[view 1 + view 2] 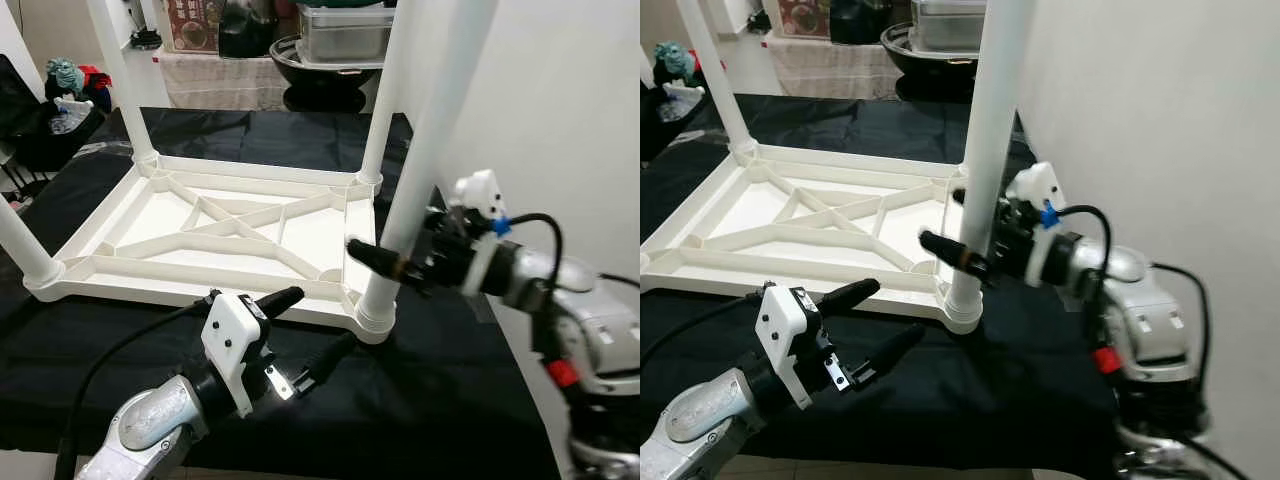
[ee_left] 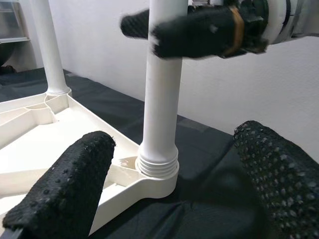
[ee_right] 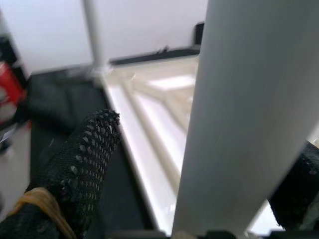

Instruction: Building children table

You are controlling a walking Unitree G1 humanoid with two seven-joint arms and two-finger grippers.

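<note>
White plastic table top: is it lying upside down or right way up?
Upside down. The white plastic table top lies with its ribbed underside facing up on the black cloth, white legs pointing upward.

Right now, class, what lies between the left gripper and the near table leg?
The table top's white corner rim and black cloth, as the left wrist view shows; the left gripper hangs open short of the leg.

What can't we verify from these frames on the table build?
- Tops of the table legs: cut off by the upper edge in both eye views, e.g. the near right leg.
- Right hand grip: the leg stands between its fingers in the right wrist view, but blur hides any contact.
- Items on the far shelf: too small and partly cropped.
</note>
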